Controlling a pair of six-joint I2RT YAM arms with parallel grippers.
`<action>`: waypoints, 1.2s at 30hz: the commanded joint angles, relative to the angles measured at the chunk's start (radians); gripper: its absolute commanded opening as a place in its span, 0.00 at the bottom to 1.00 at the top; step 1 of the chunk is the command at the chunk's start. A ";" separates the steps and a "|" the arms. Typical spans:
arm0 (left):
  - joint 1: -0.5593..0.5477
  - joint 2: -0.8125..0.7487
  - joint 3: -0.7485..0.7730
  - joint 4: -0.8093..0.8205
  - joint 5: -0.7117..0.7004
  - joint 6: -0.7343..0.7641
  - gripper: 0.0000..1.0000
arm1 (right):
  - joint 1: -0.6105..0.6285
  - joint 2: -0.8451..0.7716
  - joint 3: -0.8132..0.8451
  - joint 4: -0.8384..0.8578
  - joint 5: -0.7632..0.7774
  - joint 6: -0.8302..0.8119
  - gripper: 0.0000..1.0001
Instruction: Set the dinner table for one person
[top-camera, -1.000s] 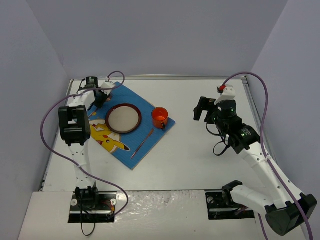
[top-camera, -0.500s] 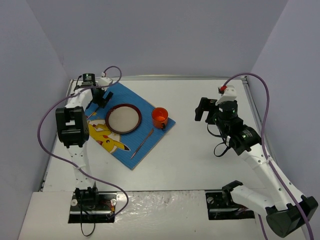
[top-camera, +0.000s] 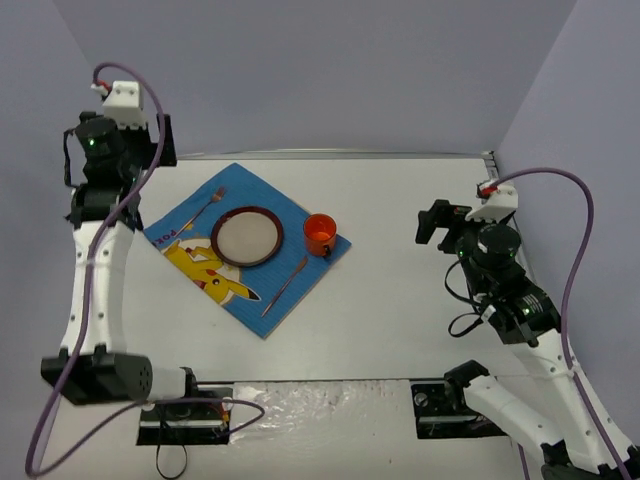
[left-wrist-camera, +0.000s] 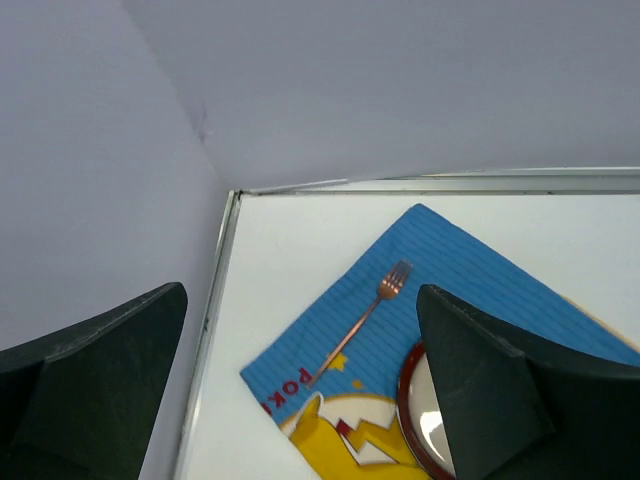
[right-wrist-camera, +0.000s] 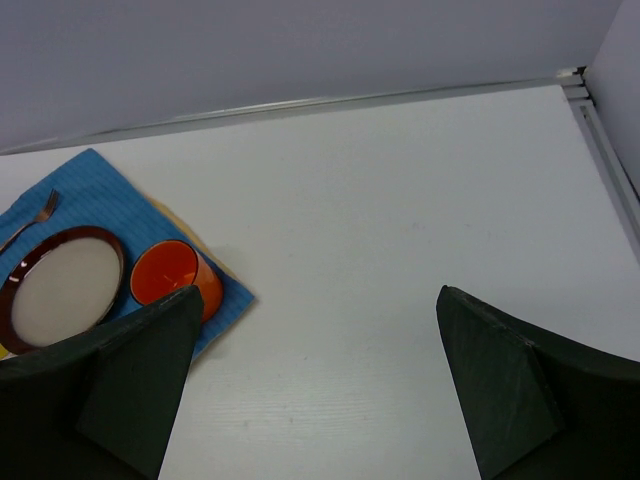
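Note:
The dinner table (top-camera: 400, 300) is a white top carrying a blue placemat (top-camera: 300, 222) with a yellow cartoon figure. On the mat lie a red-rimmed plate (top-camera: 246, 236), an orange cup (top-camera: 320, 235), a fork (top-camera: 205, 207) left of the plate and a thin utensil (top-camera: 285, 287) right of it. My left gripper (top-camera: 163, 140) hangs open high above the table's far left corner and holds nothing. In its wrist view the left gripper (left-wrist-camera: 300, 292) looks down on the fork (left-wrist-camera: 365, 320). My right gripper (top-camera: 437, 222) stands open and empty over bare table, right of the cup (right-wrist-camera: 170, 275).
A thin metal rim (top-camera: 350, 155) runs along the table's far edge, and grey walls close in the back and both sides. Purple cables loop from both arms. The arm bases (top-camera: 185, 410) sit at the near edge.
My left gripper has opened and risen up and back to the left, away from the placemat's far corner, where the fork now lies. My right gripper has drawn back to the right.

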 joint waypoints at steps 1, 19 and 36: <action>-0.002 -0.246 -0.150 -0.049 -0.127 -0.224 0.97 | -0.001 -0.082 0.003 0.047 0.100 -0.038 1.00; -0.107 -0.858 -0.642 -0.218 -0.349 -0.251 0.97 | 0.021 -0.289 -0.116 0.068 0.233 -0.098 1.00; -0.124 -0.961 -0.825 -0.077 -0.429 -0.282 0.97 | 0.033 -0.293 -0.151 0.094 0.264 -0.105 1.00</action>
